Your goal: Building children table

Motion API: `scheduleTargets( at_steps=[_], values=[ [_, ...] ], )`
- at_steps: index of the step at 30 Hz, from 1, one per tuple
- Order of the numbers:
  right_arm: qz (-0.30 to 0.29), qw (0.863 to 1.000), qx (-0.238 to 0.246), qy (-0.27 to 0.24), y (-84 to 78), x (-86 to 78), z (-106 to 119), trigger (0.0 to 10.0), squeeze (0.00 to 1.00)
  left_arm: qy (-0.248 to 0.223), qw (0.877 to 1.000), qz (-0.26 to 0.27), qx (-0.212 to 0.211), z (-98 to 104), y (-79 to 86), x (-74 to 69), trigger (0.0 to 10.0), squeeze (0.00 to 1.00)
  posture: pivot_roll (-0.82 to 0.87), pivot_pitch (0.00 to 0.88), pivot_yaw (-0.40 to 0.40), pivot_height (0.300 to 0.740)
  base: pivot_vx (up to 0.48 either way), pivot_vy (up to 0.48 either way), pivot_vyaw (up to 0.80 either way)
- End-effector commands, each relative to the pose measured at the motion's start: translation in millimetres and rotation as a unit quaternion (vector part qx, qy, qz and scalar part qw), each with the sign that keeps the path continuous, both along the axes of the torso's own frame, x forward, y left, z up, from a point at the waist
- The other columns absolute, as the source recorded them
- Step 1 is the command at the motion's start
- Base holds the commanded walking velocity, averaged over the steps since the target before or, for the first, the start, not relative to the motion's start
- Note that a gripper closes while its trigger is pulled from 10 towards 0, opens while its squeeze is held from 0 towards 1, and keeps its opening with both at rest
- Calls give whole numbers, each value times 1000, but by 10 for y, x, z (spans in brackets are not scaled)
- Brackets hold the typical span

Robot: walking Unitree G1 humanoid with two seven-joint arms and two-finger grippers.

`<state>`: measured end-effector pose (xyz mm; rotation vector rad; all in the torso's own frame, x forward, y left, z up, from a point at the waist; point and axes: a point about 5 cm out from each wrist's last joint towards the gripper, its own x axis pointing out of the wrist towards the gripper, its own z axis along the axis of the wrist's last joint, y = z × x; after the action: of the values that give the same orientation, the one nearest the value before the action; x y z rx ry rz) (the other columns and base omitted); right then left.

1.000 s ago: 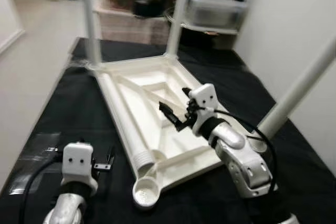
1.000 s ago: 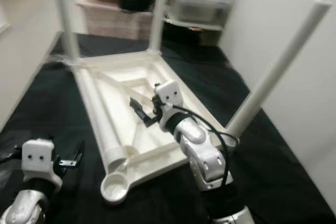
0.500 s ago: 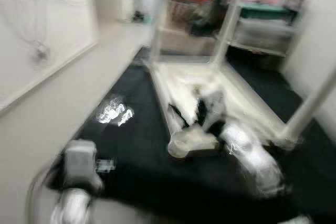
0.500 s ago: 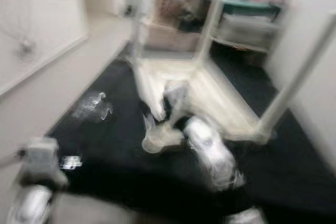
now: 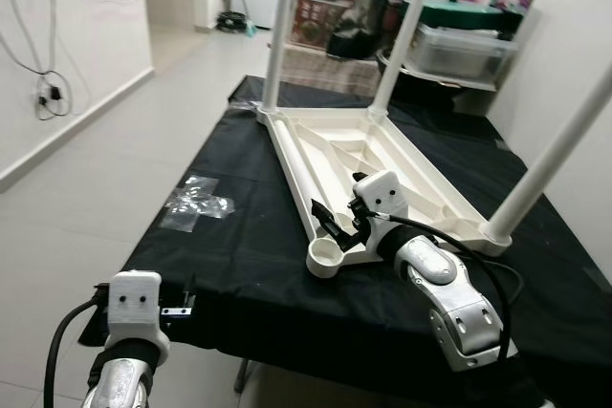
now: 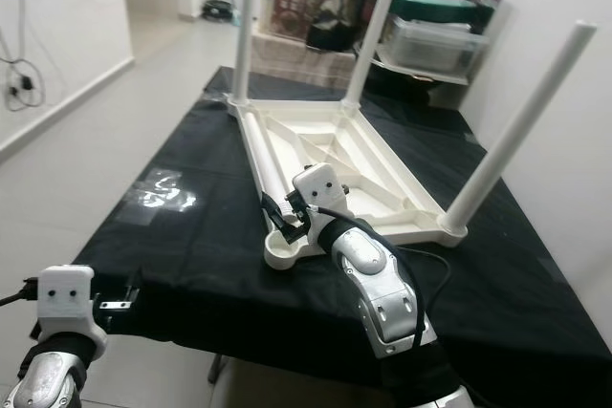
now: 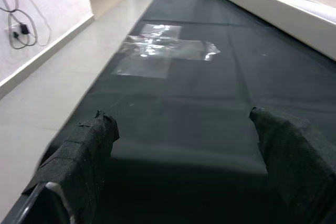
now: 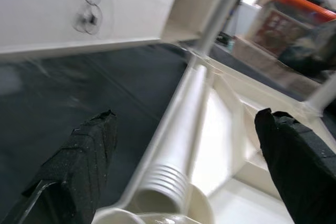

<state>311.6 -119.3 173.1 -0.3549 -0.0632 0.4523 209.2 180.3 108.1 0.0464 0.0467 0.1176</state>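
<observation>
So far three legs stand in the upturned tabletop (image 5: 402, 155); the fourth leg (image 5: 295, 174) lies loose inside, its socket (image 5: 327, 257) at seven o'clock unfilled. Right gripper (image 5: 337, 222) hovers there wide open, empty; left gripper (image 5: 184, 299) open, idle.

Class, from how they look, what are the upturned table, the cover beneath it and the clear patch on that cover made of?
Upturned table: likely moulded plastic, glossy cream, with ribbed underside and a threaded loose leg.
Cover: seemingly matte black cloth, draping over the edge.
Clear patch: probably plastic film or tape, shiny and crinkled.
</observation>
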Motion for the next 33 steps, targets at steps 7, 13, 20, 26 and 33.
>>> scheduleTargets(
  at_steps=[7,13,20,26,33],
  values=[
    [23,985,-161,-58,101,95,-122,10000,0,-4,1000,4,2,12,-27,55,10000,0,62,0,-138,740,0,0,0],
    [33,976,-205,-68,126,158,-143,10000,0,-5,1000,3,1,16,-36,63,10000,0,65,0,-143,740,0,0,0],
    [93,956,-273,-54,198,172,-250,10000,0,-8,1000,3,1,15,-45,75,10000,0,73,0,-157,740,0,0,0],
    [96,936,-336,-34,144,230,-395,10000,0,-11,1000,0,0,19,-66,93,10000,0,72,0,-156,740,0,0,0],
    [42,921,-386,-22,49,419,-435,10000,0,-13,1000,-5,-1,21,-96,113,10000,0,79,0,-159,740,0,0,0]
  ],
)
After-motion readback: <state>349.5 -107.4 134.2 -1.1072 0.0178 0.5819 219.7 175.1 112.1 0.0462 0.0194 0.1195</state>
